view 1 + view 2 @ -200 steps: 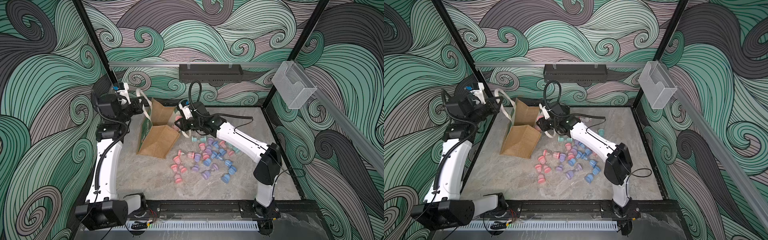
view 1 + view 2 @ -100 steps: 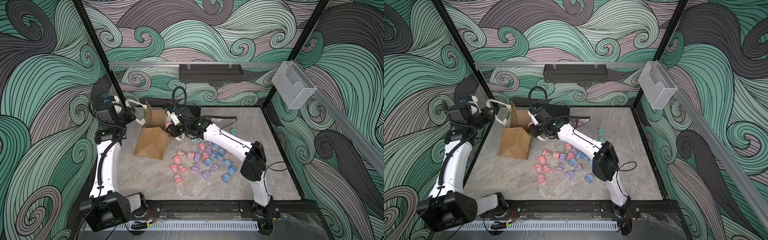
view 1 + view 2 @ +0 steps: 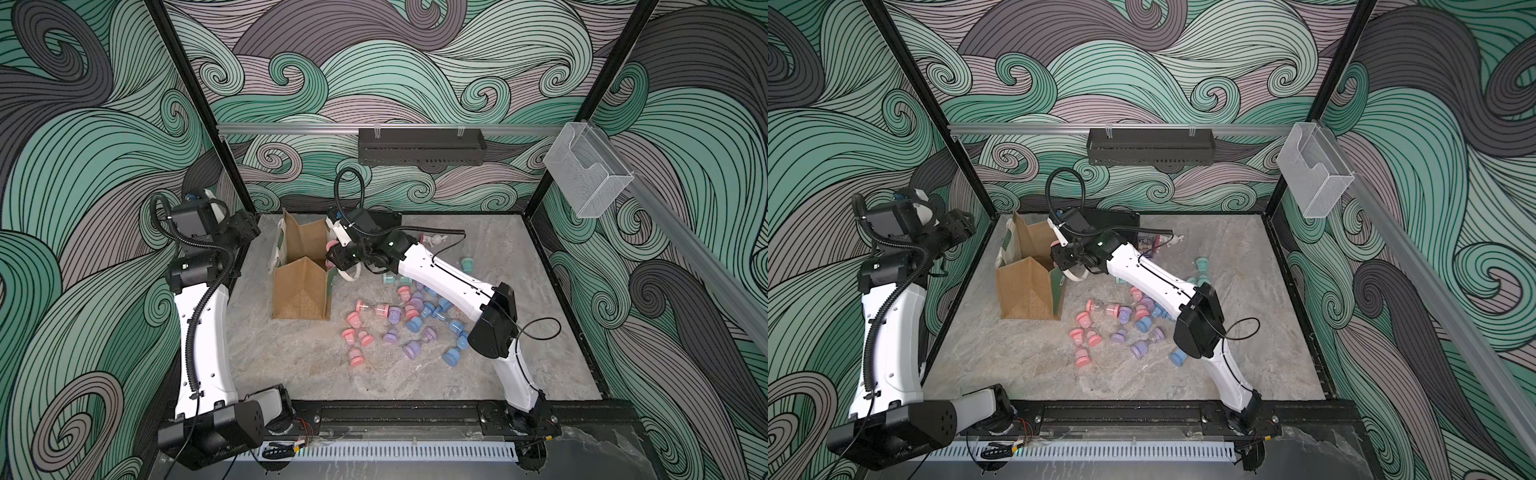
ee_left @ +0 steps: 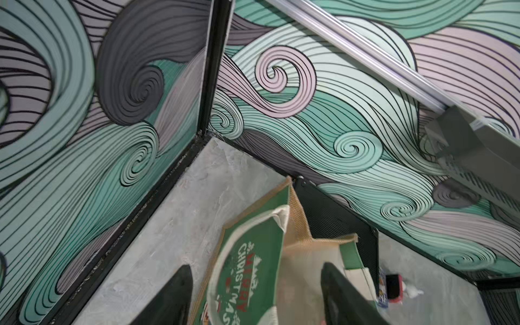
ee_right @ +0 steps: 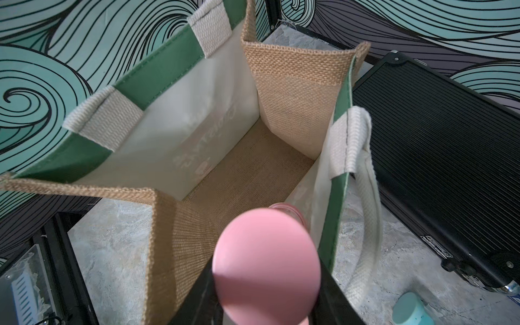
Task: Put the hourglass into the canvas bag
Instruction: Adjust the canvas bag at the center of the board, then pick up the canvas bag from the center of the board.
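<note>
Right gripper (image 3: 336, 257) is clamped on the pink hourglass (image 5: 267, 261), holding it right at the open mouth of the canvas bag (image 3: 300, 286), which stands left of centre in both top views. Left gripper (image 4: 256, 267) has its fingers spread apart, nothing in them, off to the bag's left.

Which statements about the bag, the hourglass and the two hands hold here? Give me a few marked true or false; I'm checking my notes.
The right hand grips a pink hourglass over the canvas bag's mouth. True.
The canvas bag lies flat on its side. False: it stands upright and open.
The left hand is clamped shut on a handle. False: its jaws stand apart.
A black case lies next to the bag. True.
</note>
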